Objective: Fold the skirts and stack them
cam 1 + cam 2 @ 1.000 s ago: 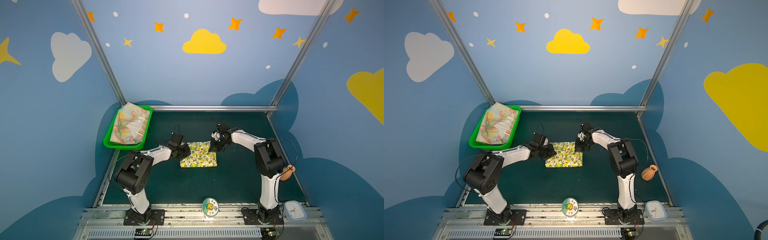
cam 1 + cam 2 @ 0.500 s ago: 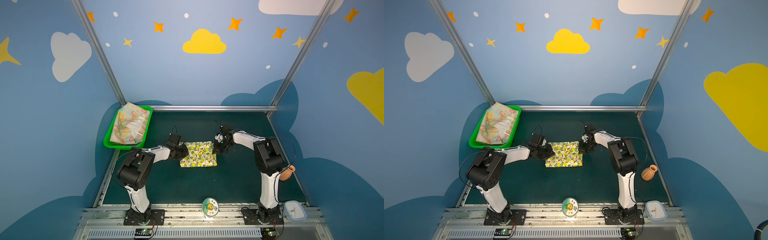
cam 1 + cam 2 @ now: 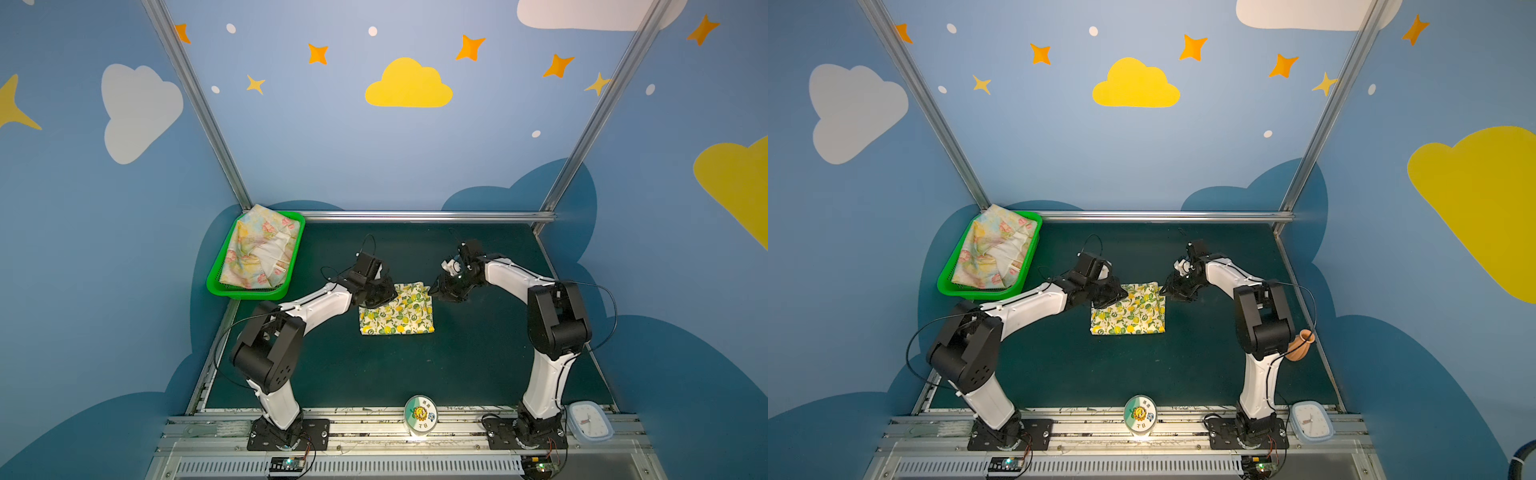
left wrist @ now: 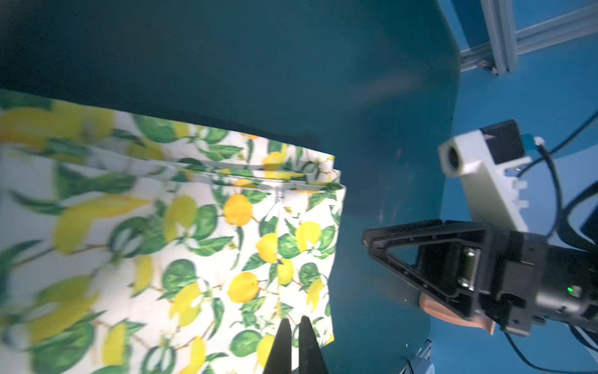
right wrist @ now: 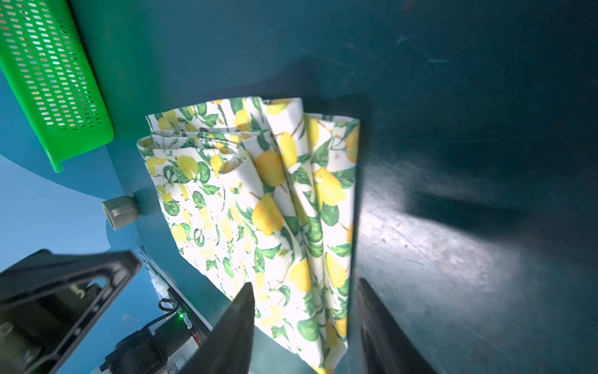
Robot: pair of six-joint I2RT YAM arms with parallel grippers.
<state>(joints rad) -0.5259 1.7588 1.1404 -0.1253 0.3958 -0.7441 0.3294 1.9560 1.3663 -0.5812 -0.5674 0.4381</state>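
Lying as a neat rectangle on the middle of the table [image 3: 478, 353] in both top views, the lemon skirt [image 3: 397, 309] looks close to fully folded. It is probably set there so that both arms can reach it. The left pincer [image 3: 384, 291] hovers above its far left corner and the right pincer [image 3: 434, 289] just beside its far right corner, likely to square that edge. The flower skirt [image 3: 259, 253] lies folded in the green basket [image 3: 249, 293] at the far left, so I judge it is already done.

From the left wrist, the left pincer [image 4: 295, 327] has its tips together over the lemon print [image 4: 194, 243], near the cloth's side edge. Whether a layer is nipped between them I cannot tell. Stacked layers show along one edge.

From the right wrist, the right pincer [image 5: 305, 285] stands apart, straddling the skirt's [image 5: 259, 194] near corner without clamping it. Soft pleats fan away from it towards the basket [image 5: 55, 81].
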